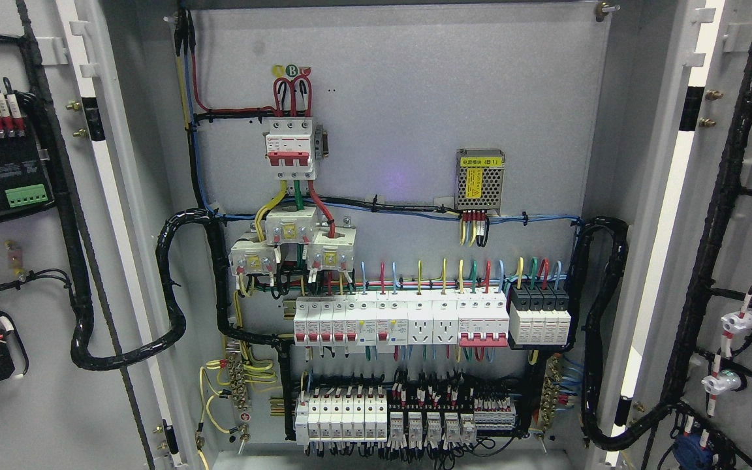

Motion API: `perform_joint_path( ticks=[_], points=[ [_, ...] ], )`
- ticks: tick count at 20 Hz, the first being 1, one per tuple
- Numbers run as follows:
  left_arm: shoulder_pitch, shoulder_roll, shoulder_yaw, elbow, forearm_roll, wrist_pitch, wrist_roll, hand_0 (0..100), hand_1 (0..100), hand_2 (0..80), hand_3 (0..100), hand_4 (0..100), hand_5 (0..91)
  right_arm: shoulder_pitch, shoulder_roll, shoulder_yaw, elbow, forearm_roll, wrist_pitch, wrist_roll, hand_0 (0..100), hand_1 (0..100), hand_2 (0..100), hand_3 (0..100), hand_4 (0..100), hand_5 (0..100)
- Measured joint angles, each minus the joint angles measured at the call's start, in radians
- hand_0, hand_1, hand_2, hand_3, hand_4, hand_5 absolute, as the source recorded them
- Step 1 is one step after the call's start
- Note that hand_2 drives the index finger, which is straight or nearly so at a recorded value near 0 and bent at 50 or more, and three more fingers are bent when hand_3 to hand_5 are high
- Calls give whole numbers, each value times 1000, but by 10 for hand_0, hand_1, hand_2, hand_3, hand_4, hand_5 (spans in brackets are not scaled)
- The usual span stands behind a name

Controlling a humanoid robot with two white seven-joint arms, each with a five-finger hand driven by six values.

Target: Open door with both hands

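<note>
Both doors of a grey electrical cabinet stand swung wide open. The left door (49,365) shows its inner face at the picture's left, with a black module and wiring on it. The right door (751,261) shows its inner face at the right, with black cable looms and white connectors. Between them lies the cabinet's back panel (402,117), in full view. Neither of my hands nor any arm appears in the head view.
On the panel sit a red-and-white main breaker (291,149), a mesh power supply (480,181), rows of white breakers (402,323) and lower terminal blocks (408,418). Thick black cable bundles (173,287) loop from the panel to each door.
</note>
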Motion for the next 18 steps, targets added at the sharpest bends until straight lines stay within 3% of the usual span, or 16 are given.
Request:
perform_joint_path(
  ticks=[3, 5, 11, 18],
  points=[
    [-48, -21, -2, 118, -6, -2, -2, 0, 0, 0, 0, 32, 0, -40, 21, -18, 123, 3, 10, -8, 0, 0, 0, 0, 0, 0],
    [-74, -31, -1, 190, -10, -5, -3, 0, 0, 0, 0, 32, 0, -62, 35, -30, 194, 5, 40, -39, 0, 0, 0, 0, 0, 0],
    [-131, -55, 32, 394, -54, -10, -1, 0, 0, 0, 0, 32, 0, -134, 67, -51, 343, 11, 268, -199, 0, 0, 0, 0, 0, 0],
    [-153, -70, 67, 561, -107, -11, 2, 0, 0, 0, 0, 33, 0, -207, 111, -65, 441, 94, 512, -331, 0, 0, 0, 0, 0, 0]
  ],
)
